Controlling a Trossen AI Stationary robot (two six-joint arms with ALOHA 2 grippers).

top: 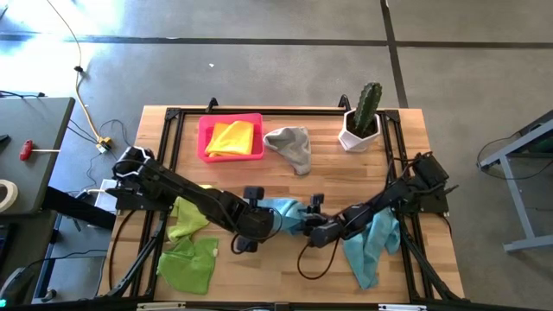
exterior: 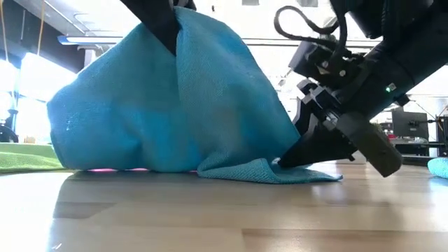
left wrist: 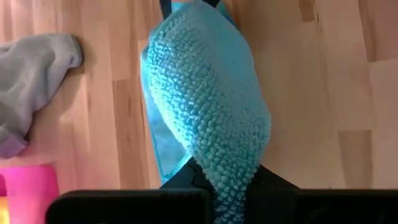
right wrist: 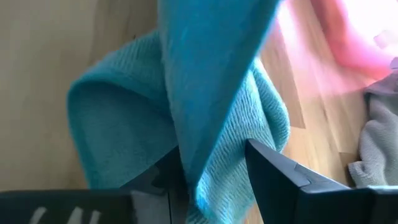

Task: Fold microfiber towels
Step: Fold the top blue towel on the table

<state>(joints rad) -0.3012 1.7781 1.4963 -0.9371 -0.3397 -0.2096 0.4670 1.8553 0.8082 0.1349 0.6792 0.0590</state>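
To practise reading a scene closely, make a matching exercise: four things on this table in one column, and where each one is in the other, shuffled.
Things
1. yellow towel
2. grey towel
3. cactus pot
4. light blue towel

Places
A. between the two grippers at mid-table
B. in the pink tray
C. far right part of the table
D. on bare wood, between tray and pot

Pairs: 1-B, 2-D, 3-C, 4-A
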